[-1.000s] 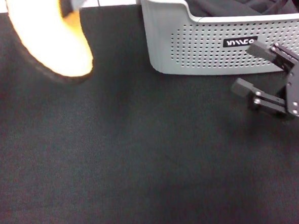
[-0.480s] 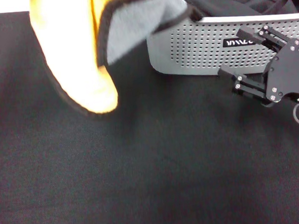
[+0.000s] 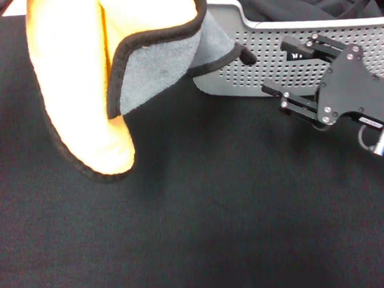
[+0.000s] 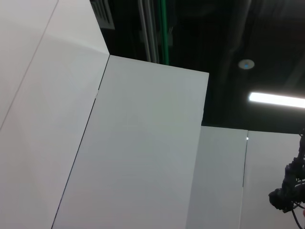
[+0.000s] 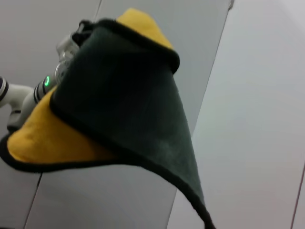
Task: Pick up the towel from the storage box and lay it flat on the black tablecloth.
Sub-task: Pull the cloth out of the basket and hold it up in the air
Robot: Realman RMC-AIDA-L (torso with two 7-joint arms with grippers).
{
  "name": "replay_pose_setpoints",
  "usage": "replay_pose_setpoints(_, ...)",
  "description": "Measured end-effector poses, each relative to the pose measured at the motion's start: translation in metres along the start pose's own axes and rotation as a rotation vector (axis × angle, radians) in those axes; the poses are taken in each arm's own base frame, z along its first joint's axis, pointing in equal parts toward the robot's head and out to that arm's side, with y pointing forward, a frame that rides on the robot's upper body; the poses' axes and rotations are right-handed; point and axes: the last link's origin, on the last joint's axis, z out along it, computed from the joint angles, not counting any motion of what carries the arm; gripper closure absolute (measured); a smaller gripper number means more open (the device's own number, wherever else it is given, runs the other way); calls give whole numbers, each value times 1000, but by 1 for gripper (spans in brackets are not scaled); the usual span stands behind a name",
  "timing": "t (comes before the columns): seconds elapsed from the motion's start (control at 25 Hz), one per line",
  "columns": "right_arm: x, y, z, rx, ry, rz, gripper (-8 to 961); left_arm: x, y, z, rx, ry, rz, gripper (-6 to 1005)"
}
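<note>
Yellow-orange towel (image 3: 78, 92) hangs folded over the black tablecloth (image 3: 197, 235), left jaws hidden so can't tell; right gripper (image 3: 280, 67), jaws apart, probably needs a corner to spread it.

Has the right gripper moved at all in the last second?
Yes. In the head view the right gripper has shifted toward the robot's left and farther away, its fingers now overlapping the storage box wall and partly covering the label.

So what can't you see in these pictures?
- Left end effector: outside the head view's top edge, so what holds the towel is hidden.
- Storage box label: covered by the right end effector in the head view.
- Left wrist view: shows only wall panels and ceiling, nothing on the black tablecloth.
</note>
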Motion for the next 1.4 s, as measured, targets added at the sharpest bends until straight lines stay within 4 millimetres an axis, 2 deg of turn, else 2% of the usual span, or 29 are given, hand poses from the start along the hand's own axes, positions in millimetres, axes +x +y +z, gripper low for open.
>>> replay_pose_setpoints(0.04, 1, -1, 2, -2, 5, -2, 279, -1, 0, -1, 1, 1, -5, 958)
replay_pose_setpoints(0.28, 0, -5, 18, -34, 15, -24, 474, -5, 1, -4, 7, 5, -26, 958)
replay_pose_setpoints(0.6, -2, -9, 34, -72, 22, -51, 597, -12, -1, -2, 6, -10, -59, 957)
replay_pose_setpoints(1.4, -5, -4, 40, -108, 8, -87, 783, -18, -1, -3, 13, -3, -85, 958)
